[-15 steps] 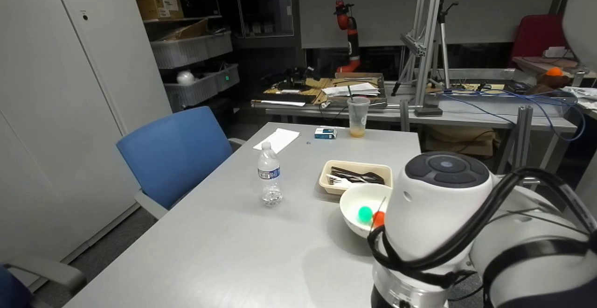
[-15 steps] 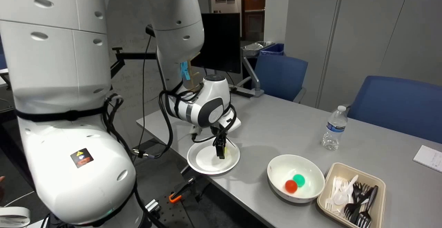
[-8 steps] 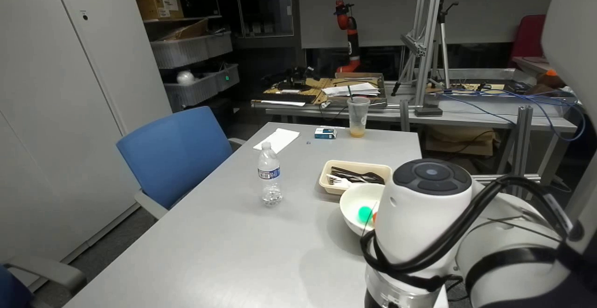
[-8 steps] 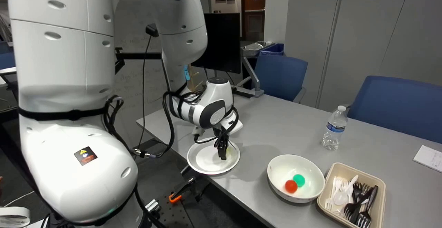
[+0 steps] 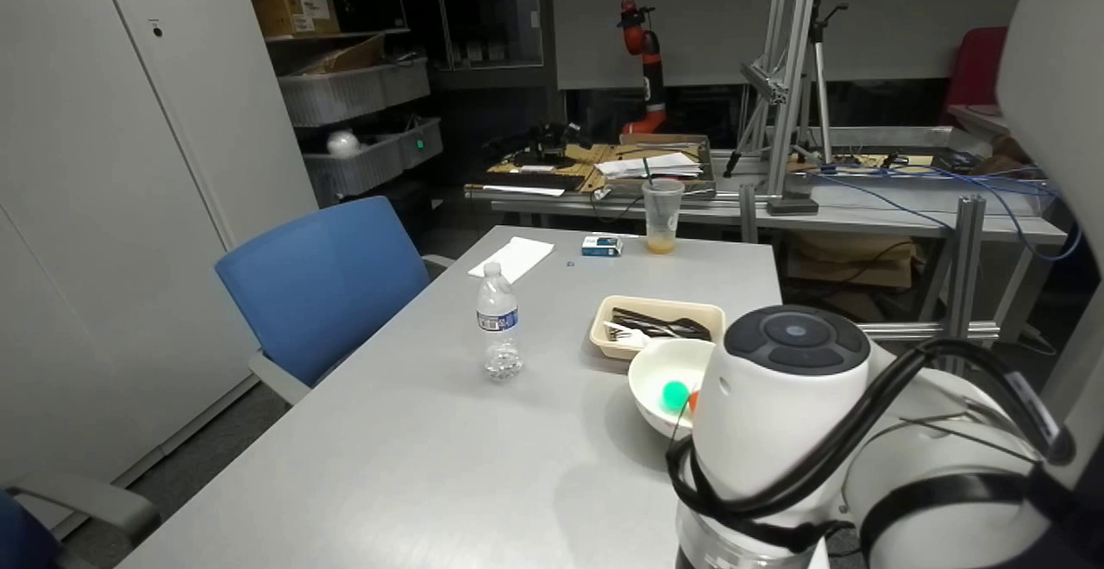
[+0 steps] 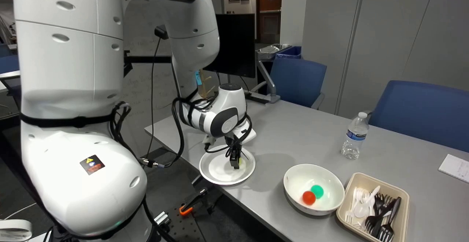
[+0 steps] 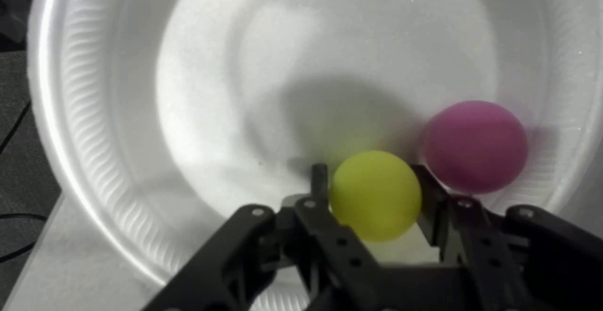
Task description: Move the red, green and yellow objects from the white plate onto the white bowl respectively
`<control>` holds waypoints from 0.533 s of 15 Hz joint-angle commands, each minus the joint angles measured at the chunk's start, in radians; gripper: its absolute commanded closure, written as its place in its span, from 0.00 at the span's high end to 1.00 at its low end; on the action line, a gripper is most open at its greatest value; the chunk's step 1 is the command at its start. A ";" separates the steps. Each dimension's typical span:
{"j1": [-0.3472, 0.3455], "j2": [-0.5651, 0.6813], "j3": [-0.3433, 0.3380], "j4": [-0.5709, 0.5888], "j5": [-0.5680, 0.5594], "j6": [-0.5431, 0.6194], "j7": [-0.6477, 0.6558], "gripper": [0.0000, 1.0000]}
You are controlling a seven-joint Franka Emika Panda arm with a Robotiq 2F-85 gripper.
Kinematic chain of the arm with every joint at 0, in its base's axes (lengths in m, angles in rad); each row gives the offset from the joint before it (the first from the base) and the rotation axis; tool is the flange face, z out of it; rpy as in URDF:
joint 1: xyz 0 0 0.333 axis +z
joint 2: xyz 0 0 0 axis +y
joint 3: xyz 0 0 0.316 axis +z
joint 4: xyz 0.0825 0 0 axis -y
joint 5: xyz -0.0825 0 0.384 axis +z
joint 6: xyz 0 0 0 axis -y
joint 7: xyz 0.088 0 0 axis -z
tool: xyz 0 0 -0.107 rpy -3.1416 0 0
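Wrist view: closing the gripper on the yellow ball (image 7: 375, 198), one jaw at each side; down over the right half of the plate (image 7: 202, 113), with the pink ball (image 7: 475, 147) just beside the jaw on the right; from this close, no telling whether touching the pink or clear of the plate. In an exterior view, to the right along the table (image 6: 293, 135), the bowl (image 6: 298, 179) with red ball (image 6: 309, 198) and green ball (image 6: 317, 191) already inside, just left of the tray (image 6: 403, 212); by that count, probably at the third pick, with yellow and pink left to carry. Most likely to go wrong: losing the ball, from a pinch off its middle on a smooth round skin; then rolling the pink away, or dragging the plate toward the table's near edge, from pulling sideways before rising straight up; later, over the bowl, clipping the rim from crossing too low; or letting go too high, with a bounce off red or green and out toward the tray.
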 commanded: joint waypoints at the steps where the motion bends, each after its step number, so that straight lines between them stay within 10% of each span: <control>1: 0.032 0.007 -0.025 0.001 0.024 0.033 -0.029 0.17; 8: -0.033 -0.144 0.000 -0.027 0.040 -0.089 -0.077 0.16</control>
